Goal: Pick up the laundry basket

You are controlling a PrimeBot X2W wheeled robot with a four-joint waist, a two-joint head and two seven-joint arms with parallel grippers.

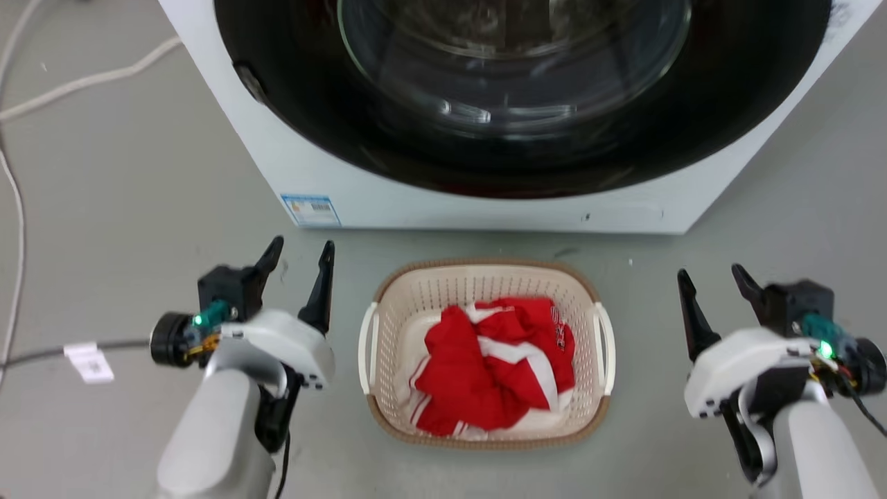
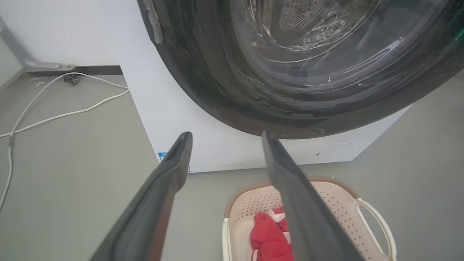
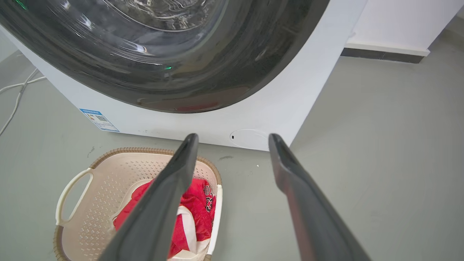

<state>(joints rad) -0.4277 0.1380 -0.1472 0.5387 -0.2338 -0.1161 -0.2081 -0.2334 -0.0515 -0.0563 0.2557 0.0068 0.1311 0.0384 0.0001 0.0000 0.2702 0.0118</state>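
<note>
Cream perforated plastic with a brown woven-look rim is what the laundry basket [image 1: 429, 291] is made of. It is set on the grey floor [image 1: 125, 208] just in front of the white washing machine [image 1: 360, 194], with a narrow strip of floor left between the two. A crumpled red and white garment [image 1: 499, 367] is held inside it. White side handles are fitted to its two short sides, one [image 1: 362, 346] turned towards the left gripper [image 1: 303, 244] and the other [image 1: 610, 346] towards the right gripper [image 1: 709, 272]. The left gripper is seen to the basket's left, near it but clear of it, its fingers spread apart with nothing between them. The right gripper is seen to the basket's right, likewise clear, its fingers also parted and empty. Both pairs of fingers are pointed towards the machine. The machine's front is taken up by a dark round door [image 1: 727, 90] with a glass centre, and a blue label [image 1: 311, 210] is stuck near its lower left corner. White cables [image 1: 90, 80] are laid across the floor to the machine's left.
</note>
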